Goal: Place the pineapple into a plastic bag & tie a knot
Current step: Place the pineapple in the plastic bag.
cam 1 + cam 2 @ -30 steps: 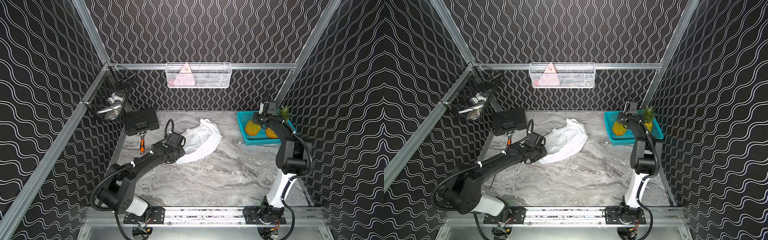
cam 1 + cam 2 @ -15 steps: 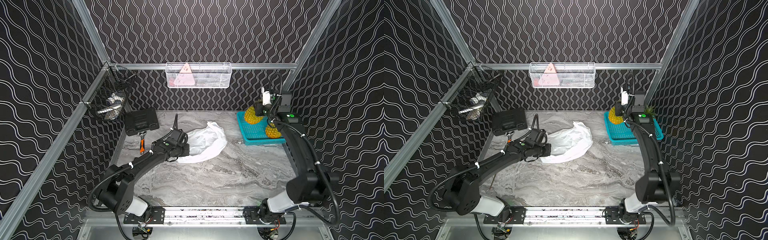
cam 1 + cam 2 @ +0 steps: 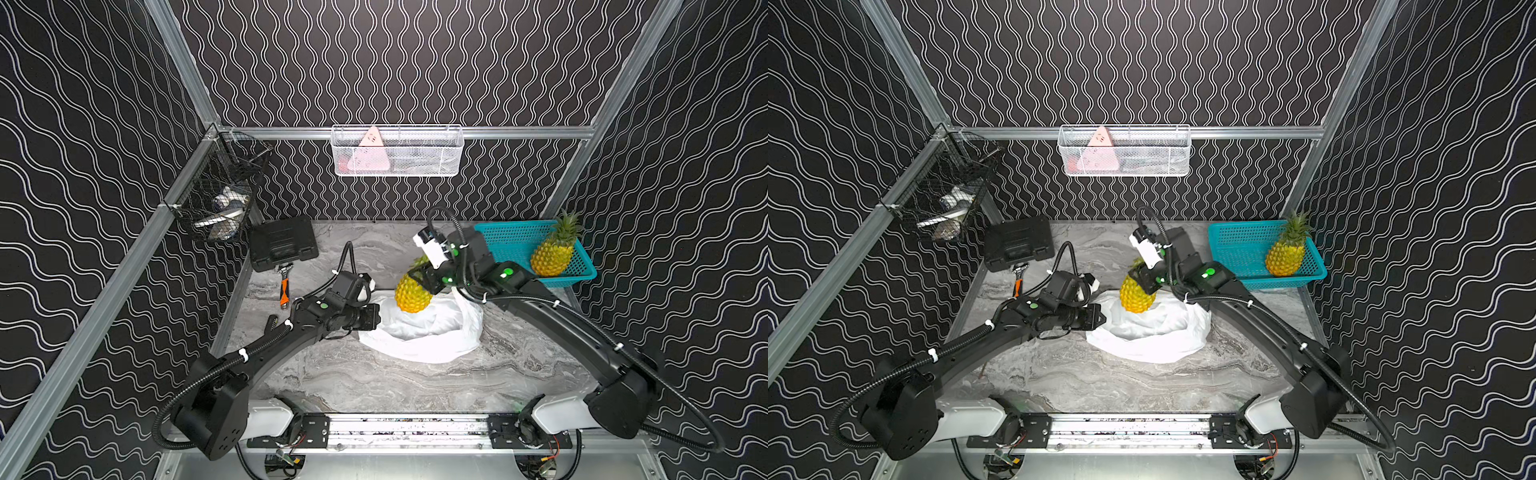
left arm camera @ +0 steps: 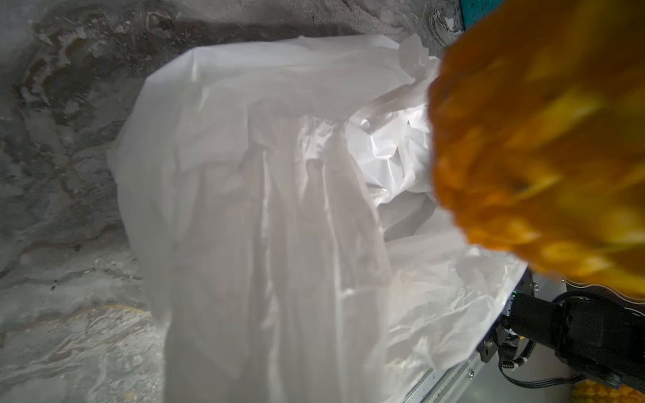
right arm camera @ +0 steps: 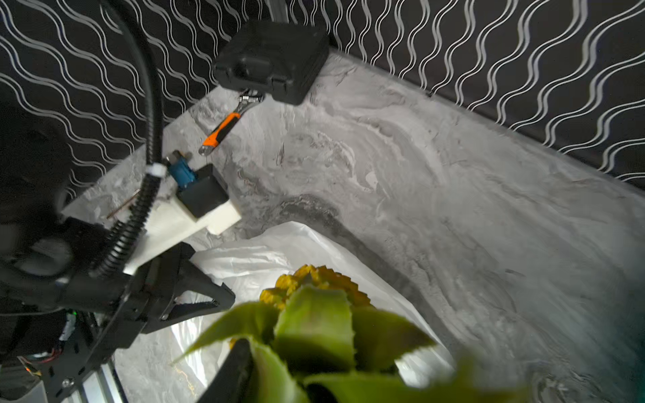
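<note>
Veined grey marble tabletop [image 3: 415, 390]. Pinching rim of crinkly white plastic bag [image 3: 428, 338] with left gripper [image 3: 376, 318]; clamping knobbly yellow pineapple [image 3: 410, 298] by its spiky crown in right gripper [image 3: 420, 277], just over the bag.

Walls [image 3: 395, 62] on three sides are covered in black sheeting printed with white wavy lines, as recorded in both top views. Aluminium frame profiles [image 3: 519, 133] are fitted at the corners and across the rear. A white mesh basket [image 3: 436, 153] is hung at upper centre and a black wire basket [image 3: 216, 195] at centre left. The tabletop [image 3: 415, 386] is finished in a grey marble pattern. Lighting is even.
</note>
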Controlling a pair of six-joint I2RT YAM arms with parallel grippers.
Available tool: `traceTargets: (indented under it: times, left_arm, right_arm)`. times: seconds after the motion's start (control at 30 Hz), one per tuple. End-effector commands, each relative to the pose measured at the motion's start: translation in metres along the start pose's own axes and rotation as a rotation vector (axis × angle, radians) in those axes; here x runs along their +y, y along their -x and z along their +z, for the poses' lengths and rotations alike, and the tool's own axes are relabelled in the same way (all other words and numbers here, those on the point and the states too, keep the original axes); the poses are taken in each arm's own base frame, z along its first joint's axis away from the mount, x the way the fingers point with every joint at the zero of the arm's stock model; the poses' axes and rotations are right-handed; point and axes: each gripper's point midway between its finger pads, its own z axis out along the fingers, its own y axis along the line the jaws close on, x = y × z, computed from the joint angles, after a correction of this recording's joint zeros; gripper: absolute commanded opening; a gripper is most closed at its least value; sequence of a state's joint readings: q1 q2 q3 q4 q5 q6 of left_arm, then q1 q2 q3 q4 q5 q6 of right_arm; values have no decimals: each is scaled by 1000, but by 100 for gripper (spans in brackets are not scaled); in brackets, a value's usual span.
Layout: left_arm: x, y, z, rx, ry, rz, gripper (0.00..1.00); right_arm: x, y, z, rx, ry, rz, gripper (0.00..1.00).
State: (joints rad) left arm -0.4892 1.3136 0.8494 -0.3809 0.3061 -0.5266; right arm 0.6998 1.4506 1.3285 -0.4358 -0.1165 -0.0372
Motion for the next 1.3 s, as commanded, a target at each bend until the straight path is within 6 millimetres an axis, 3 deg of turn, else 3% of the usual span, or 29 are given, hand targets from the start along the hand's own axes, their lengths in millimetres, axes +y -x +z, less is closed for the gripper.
traceTargets:
  times: [0.0,0.07,0.3,0.5,0.7,0.83,0.9,0.93,1.0,1.1,1.13,1.17,1.2,1.27]
  left_arm:
    - [-9,10,1,-40,-48,-67,0]
    - [-8,13,1,-44,-38,-85,0]
    - [-5,15,4,-43,-18,-123,0]
    - [0,10,6,-36,-8,-138,0]
    - [-3,11,6,-37,-16,-125,0]
    - [0,8,6,-40,-12,-115,0]
    - [-1,5,8,-27,-29,-127,0]
    - [-2,3,9,-20,-36,-137,0]
    - [-3,1,10,-7,-42,-149,0]
    - [1,1,7,-13,-16,-144,0]
    - [3,1,5,-15,-1,-142,0]
    - [4,1,4,-14,8,-140,0]
    - [5,1,4,-11,13,-136,0]
    - [6,0,4,-4,25,-137,0]
  right_arm:
    - [13,23,19,-133,17,-9,0]
    - [24,11,30,-100,7,-32,0]
    - [50,-21,43,0,36,-79,0]
    - [55,-11,18,-48,13,-98,0]
    - [52,-66,63,126,13,-63,0]
    - [29,-97,84,121,-101,-20,0]
    - [28,-99,91,85,-100,-29,1]
    - [31,-100,93,86,-86,-31,7]
    - [36,-95,89,107,-60,-32,30]
    - [37,-72,64,74,-65,-25,74]
    - [37,-57,50,32,-69,-39,83]
    - [35,-48,37,10,-80,-50,91]
    - [35,-23,17,-49,-87,-62,99]
    - [29,2,-13,-95,-87,-88,100]
